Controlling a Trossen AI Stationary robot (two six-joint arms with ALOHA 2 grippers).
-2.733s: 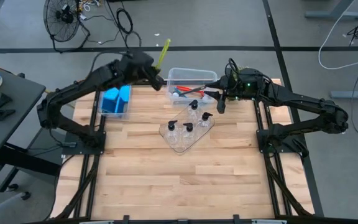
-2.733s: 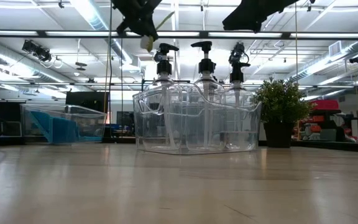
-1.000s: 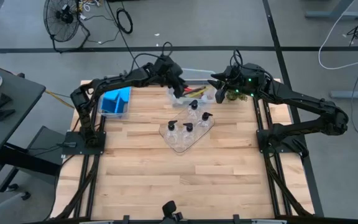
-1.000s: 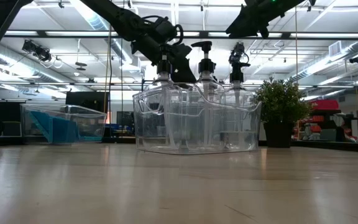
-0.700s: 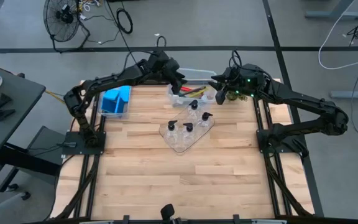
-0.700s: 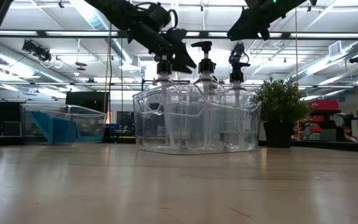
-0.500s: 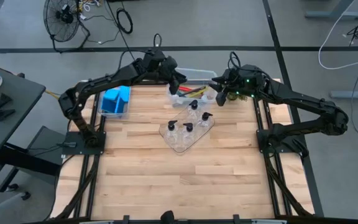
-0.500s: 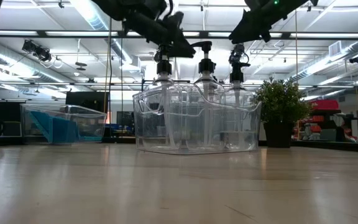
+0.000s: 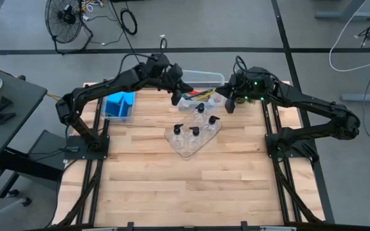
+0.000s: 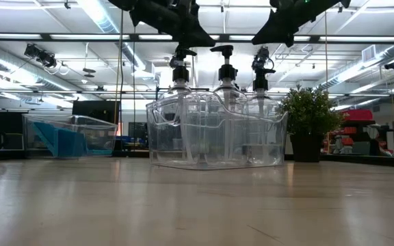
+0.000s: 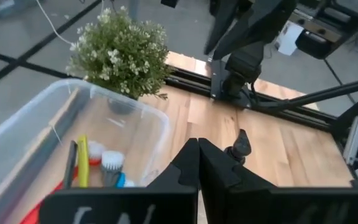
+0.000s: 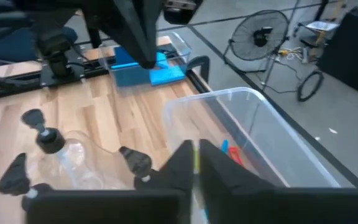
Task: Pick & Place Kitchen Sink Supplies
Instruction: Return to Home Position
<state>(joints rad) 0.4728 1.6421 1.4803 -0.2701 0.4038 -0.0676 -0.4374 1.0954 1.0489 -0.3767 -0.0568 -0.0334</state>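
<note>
Right now the left gripper (image 9: 175,90) is hanging above the far edge of the table (image 9: 185,186), its two dark fingers (image 11: 182,168) pressed together with nothing between them. The right gripper (image 9: 230,104) is hovering just across from it, fingers likewise closed on nothing.

Between and a little beyond the two is sitting the clear right-hand bin (image 9: 204,76), and that is where the brushes (image 11: 81,162) are lying: a yellow-green one, a red one and one with a white head, flat on the bottom with their handles running along the bin's long side. They are lying just ahead of and below the left gripper, which is over the bin's left end, while the right gripper is near its right end, so the left arm looks slightly the nearer.

Farther out, toward the middle of the table, the pump bottles (image 9: 201,114) are standing upright in a clear tray (image 9: 184,149). Well off to the left, the blue sponges (image 9: 119,104) are sitting in the other clear bin (image 9: 108,117). A small potted plant (image 11: 120,53) is standing just beyond the right bin's far corner.

With both grippers empty and every supply I can see sitting in a container, I'd judge the sorting finished. Pulling back should only call for lifting clear of the bin walls and pump tops.
</note>
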